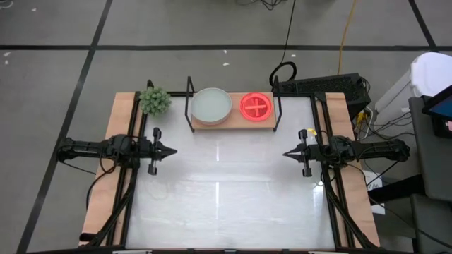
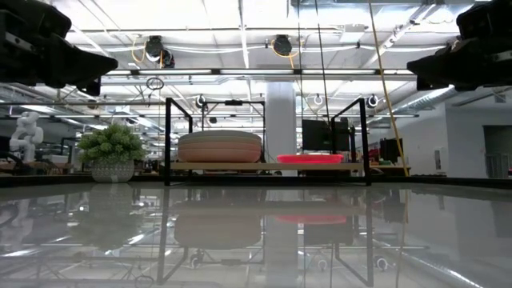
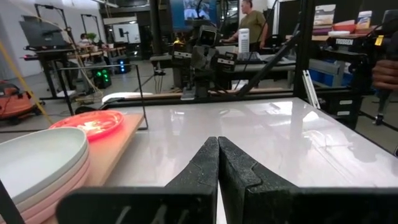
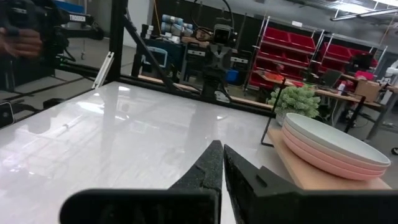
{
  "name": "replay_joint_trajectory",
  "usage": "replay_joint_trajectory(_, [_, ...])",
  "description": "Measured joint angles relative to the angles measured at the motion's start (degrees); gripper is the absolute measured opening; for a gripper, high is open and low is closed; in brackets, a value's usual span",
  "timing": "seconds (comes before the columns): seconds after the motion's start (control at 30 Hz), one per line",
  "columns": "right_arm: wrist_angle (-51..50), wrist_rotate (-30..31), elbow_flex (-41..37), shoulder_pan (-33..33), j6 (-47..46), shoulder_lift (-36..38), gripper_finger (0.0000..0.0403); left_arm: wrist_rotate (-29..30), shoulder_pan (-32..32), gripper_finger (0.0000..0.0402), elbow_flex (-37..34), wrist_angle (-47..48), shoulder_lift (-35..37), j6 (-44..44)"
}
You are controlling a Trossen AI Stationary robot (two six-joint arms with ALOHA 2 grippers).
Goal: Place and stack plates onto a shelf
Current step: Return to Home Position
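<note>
1. The shelf stands at 12 o'clock on the tabletop, along its far edge.
2. The big stack of matte plates sits on the shelf's 9 o'clock half. The top plate is pale grey, and the right wrist view shows pink ones beneath it. The low view shows several layers, but their count is unclear.
3. The small stack lies on the shelf's 3 o'clock half. It is glossy pink-red, low and flat, and I cannot tell how many plates it holds.
4. A strip of bare board separates the two stacks, so they do not touch.
5. The left claw is at 9 o'clock over the tabletop, pointing toward 3 o'clock and held clear above the surface. Its fingers are pressed together with nothing between them.
6. The right claw is at 3 o'clock, pointing toward 9 o'clock and likewise raised. Its fingers are closed tip to tip and grip nothing.
7. The two claws face each other, well apart, and both are well apart from the shelf.
8. A plant stands at the 11 o'clock corner, just beside the shelf's end nearest the big stack.
</note>
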State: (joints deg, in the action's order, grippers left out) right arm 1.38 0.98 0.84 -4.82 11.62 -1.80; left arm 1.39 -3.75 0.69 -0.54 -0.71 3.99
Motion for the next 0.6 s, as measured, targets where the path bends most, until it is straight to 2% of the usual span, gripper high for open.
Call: replay_joint_trajectory(0.6, [-0.3,0.14,0.0,1.28,1.02,0.0,0.0,-1.14,-0.02,0.0003,-0.05,0.09,-0.02,0.79])
